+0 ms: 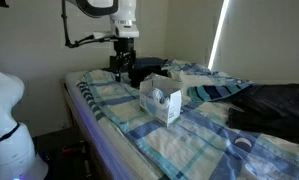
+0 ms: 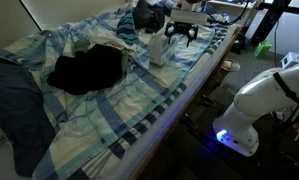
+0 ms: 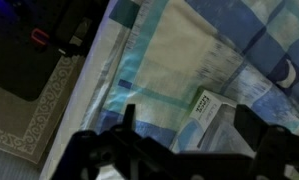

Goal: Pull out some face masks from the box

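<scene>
The small white box (image 1: pixel 162 102) stands on the blue-and-white checked bedsheet, near the bed's edge. It also shows in the other exterior view (image 2: pixel 156 48) and in the wrist view (image 3: pixel 214 118), lower right, with dark print on its side. A pale edge shows at its top; I cannot tell whether it is face masks. My gripper (image 1: pixel 124 66) hangs above the sheet a little beyond the box, apart from it. It shows in an exterior view (image 2: pixel 181 36) beside the box. In the wrist view (image 3: pixel 189 125) both fingers are spread wide with nothing between them.
Dark clothing (image 1: pixel 274 105) lies heaped on the bed past the box (image 2: pixel 84 70). A white round cup-like object (image 1: pixel 240 146) sits on the sheet. A white rounded machine (image 2: pixel 264 100) stands beside the bed. A patterned rug (image 3: pixel 29 110) lies on the floor below the bed's edge.
</scene>
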`<move>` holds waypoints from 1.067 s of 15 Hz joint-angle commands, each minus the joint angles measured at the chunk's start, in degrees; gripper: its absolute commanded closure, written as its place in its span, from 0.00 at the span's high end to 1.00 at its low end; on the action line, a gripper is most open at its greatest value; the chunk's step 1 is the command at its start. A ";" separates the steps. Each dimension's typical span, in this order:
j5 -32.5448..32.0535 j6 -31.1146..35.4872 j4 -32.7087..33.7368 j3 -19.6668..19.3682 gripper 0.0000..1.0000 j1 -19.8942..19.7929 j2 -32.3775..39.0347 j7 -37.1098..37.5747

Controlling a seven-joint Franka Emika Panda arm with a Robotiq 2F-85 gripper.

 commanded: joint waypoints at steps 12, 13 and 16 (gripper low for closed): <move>-3.00 14.48 14.78 -4.44 1.00 -1.16 20.26 34.72; -3.90 14.41 14.61 -4.63 1.00 -0.93 20.03 36.56; -5.28 14.97 13.36 -4.79 1.00 -0.19 17.55 39.34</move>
